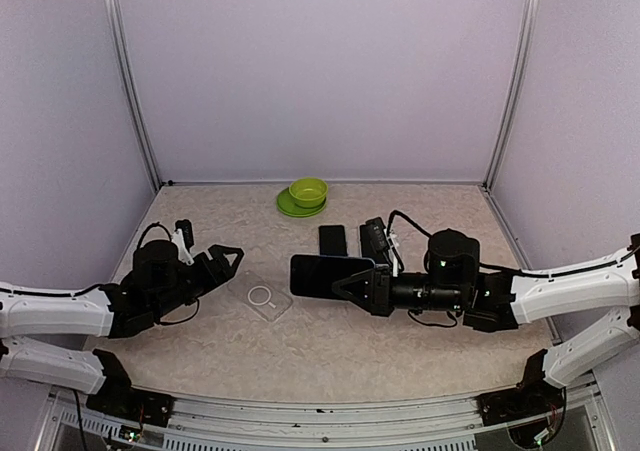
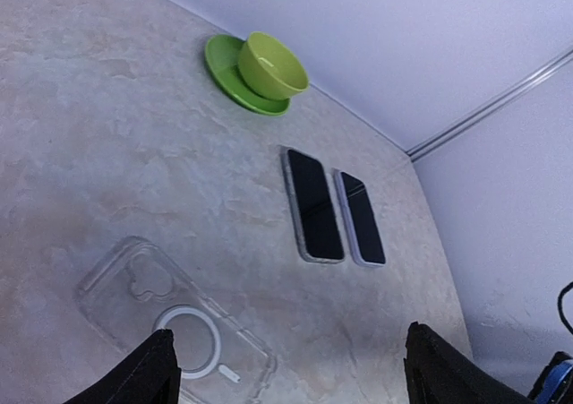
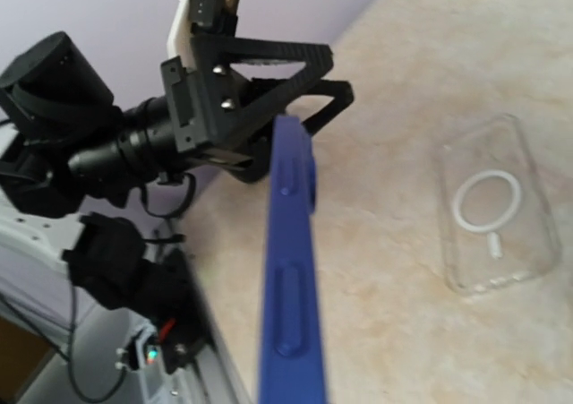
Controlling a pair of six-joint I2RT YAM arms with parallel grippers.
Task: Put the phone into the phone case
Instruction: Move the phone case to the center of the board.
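The right gripper (image 1: 352, 283) is clamping the dark-screened phone with the blue rim (image 1: 325, 274) by one short end, jaws nearly closed on it, and is holding it clear of the pale marbled table (image 1: 400, 356); the phone's long axis is running left to right across the table, its free end pointing toward the robot's left; the right wrist view is showing it edge-on, side buttons facing the lens.

The clear plastic phone case with the white ring (image 1: 268, 296) is lying flat on the table, just beside and below that free end, between the two grippers; its long axis is sitting diagonal to the phone's, so the phone is probably needing a turn as well as a drop before the two line up.

The left gripper (image 1: 228, 266) is hovering just on the case's other side, fingers spread wide and gripping nothing; being the nearer free tool, it is looking best placed to steady the case.

Two dark phones (image 2: 313, 205) are lying side by side farther back, near a green bowl (image 2: 273, 64) on a green plate (image 2: 219, 68), well apart from the work.
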